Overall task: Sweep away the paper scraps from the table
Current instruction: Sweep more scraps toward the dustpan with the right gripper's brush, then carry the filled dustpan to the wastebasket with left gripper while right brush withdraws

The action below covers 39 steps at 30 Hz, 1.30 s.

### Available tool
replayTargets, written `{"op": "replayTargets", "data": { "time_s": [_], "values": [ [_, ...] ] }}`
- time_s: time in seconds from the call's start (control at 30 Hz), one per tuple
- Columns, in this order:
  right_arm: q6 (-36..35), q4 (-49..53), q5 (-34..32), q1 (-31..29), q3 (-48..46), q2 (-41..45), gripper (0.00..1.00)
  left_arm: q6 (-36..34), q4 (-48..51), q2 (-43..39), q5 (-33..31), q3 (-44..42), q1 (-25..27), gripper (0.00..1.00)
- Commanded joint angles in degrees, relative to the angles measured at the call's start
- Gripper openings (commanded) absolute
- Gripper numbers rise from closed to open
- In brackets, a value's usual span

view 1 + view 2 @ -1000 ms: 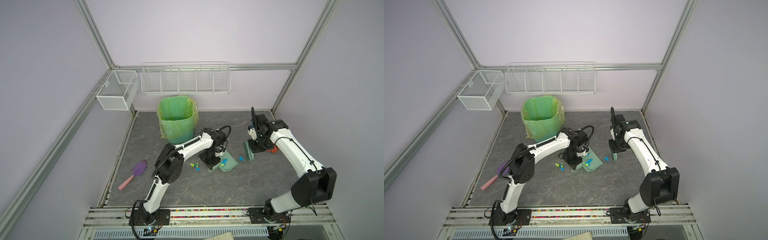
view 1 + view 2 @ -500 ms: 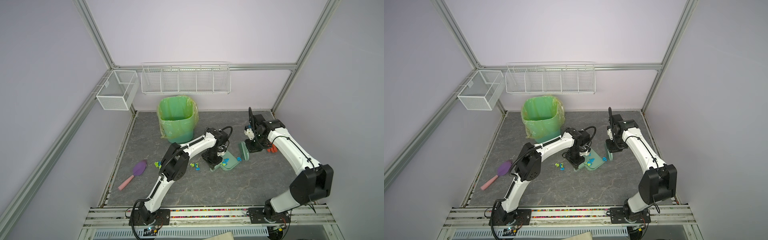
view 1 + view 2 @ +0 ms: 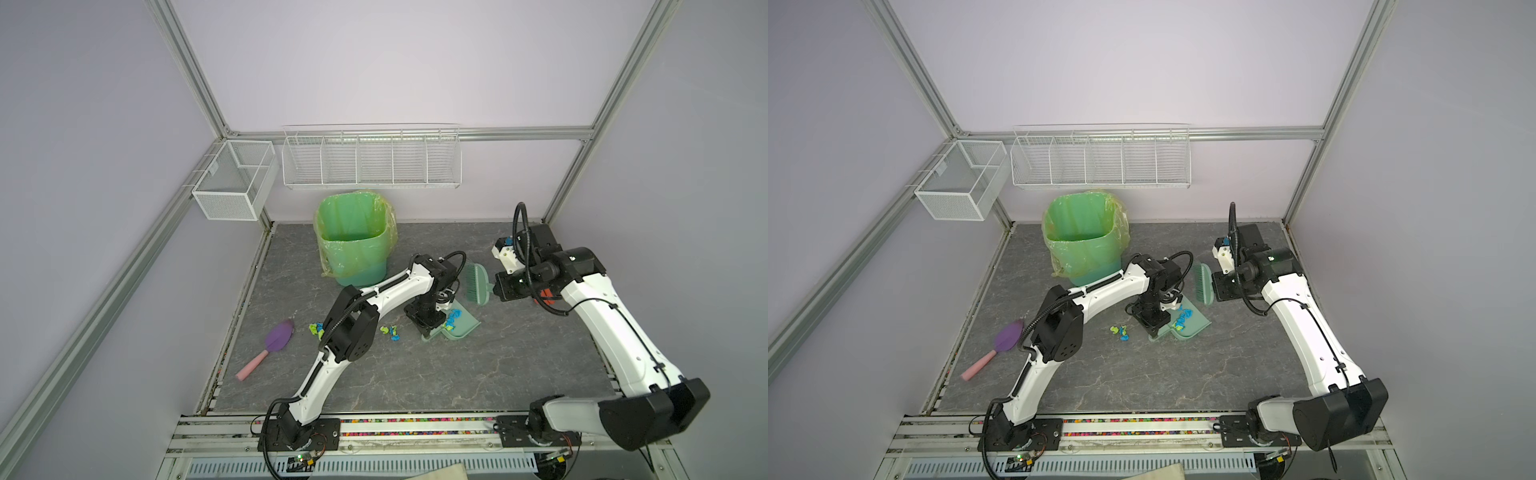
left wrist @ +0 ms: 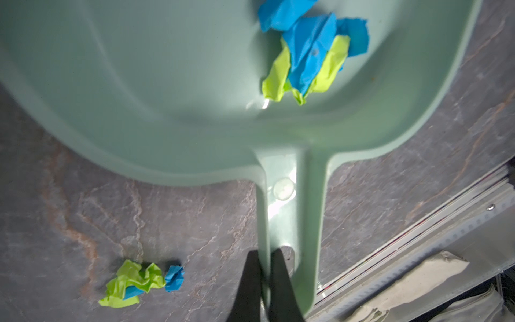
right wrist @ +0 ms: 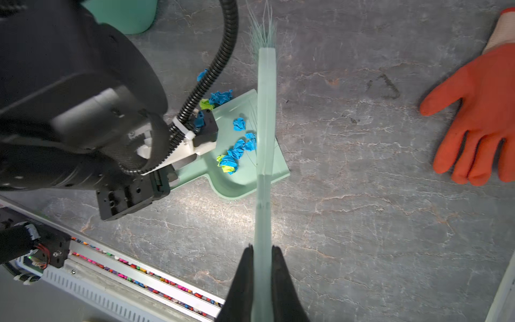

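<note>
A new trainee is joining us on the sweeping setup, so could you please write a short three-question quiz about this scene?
1. True or false: all the paper scraps lie in the dustpan.
2. What does the right gripper hold? A) the dustpan B) the brush C) nothing
3. Fill in: the left gripper is shut on the dustpan's ______.

Key
1. False: some lie on the table, apart from the dustpan.
2. B
3. handle
</note>
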<state>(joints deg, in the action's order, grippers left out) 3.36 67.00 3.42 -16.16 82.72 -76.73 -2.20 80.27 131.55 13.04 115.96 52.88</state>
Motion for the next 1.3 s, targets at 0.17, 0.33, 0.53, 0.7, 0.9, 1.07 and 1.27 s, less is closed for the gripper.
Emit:
{"op": "replayTargets", "data": {
  "time_s": [0.17,0.33,0.53,0.7,0.9,1.07,1.27],
  "values": [
    [0.0,2.2,-10.1,1.8,-2.4,4.9,0.07,2.3,1.0,-1.5,-2.2,4.2,-0.2,0.00],
    [1.6,1.0,-13.6,4.0,-4.9,8.9,0.07,3.8,-0.1,-2.8,-2.5,5.6,-0.4,0.00],
    [2.0,0.0,-13.9,6.2,-6.2,11.9,0.07,4.6,1.0,-3.6,-4.6,8.3,-0.4,0.00],
    [2.4,-0.3,-15.8,6.5,-7.0,13.4,0.07,4.7,3.5,-5.2,-4.9,11.9,-0.6,0.00],
    [2.2,-0.2,-14.3,6.6,-7.5,14.9,0.07,5.2,5.4,-7.2,-7.8,15.6,-1.2,0.00],
    [2.6,-1.6,-13.2,6.7,-10.2,15.2,0.07,5.5,6.7,-7.5,-10.5,18.2,-2.2,0.00],
    [3.0,-3.7,-12.2,6.7,-13.0,15.2,0.07,6.0,8.6,-7.2,-12.5,22.8,-2.8,0.00]
  ]
}}
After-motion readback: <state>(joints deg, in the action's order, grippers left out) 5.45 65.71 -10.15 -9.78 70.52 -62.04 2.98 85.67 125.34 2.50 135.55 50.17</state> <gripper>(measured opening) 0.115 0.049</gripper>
